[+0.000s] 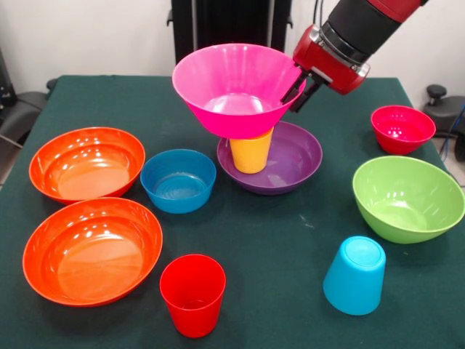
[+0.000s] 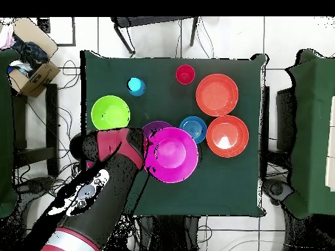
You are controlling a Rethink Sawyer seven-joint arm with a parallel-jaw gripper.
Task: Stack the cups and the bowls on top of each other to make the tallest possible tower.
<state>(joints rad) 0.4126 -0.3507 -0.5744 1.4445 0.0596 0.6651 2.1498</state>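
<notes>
Gripping the magenta bowl [image 1: 234,87] by its rim between clenched fingers [image 1: 300,89], we are steadying it level over the yellow cup [image 1: 251,151] standing inside the purple bowl [image 1: 294,163] below them.

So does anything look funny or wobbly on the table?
Yes. The big pink bowl is held over a narrow yellow cup standing in the purple bowl. It is far wider than the cup, so it looks top-heavy. The claw is at its rim. The light blue cup is upside down.
</notes>
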